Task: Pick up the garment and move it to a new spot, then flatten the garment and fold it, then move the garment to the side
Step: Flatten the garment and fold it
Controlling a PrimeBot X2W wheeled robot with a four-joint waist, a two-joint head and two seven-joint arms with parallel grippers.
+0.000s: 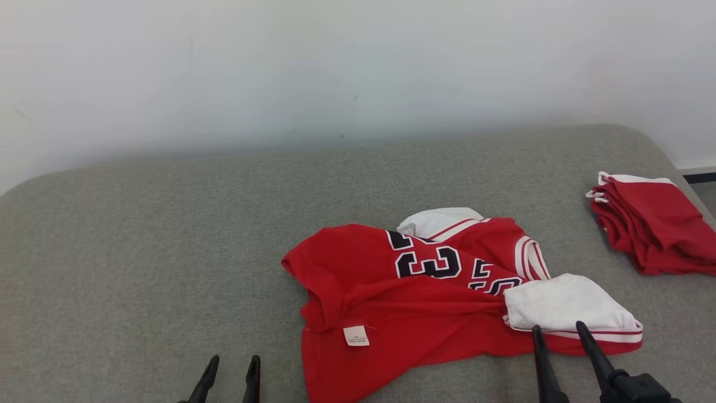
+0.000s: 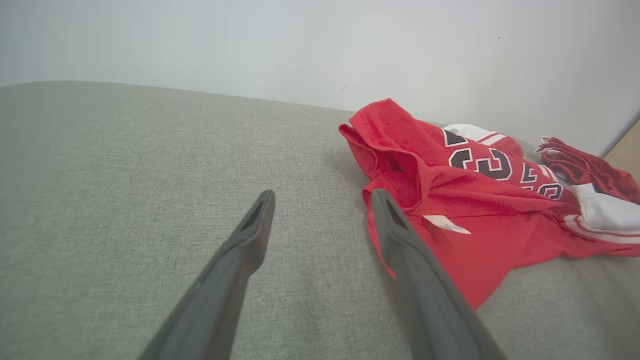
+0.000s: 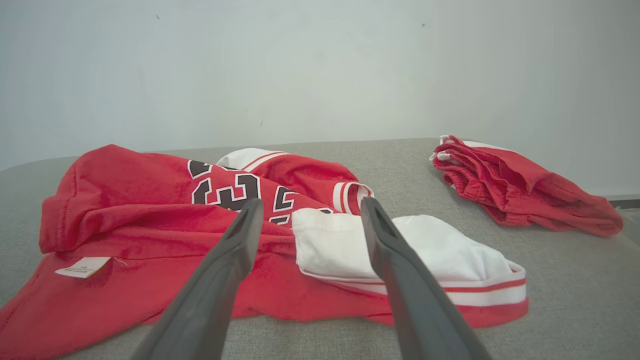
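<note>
The jersey (image 1: pixel 425 302) lay crumpled, flattening and folding undone; left pincer (image 1: pixel 235 359) beside it, right pincer (image 1: pixel 559 327) at its edge, both wide, empty.

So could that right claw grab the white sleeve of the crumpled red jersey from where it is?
Probably yes. The right gripper is open and aimed at the white sleeve of the jersey just ahead, with nothing between them. The folded red pile lies apart, further right.
</note>
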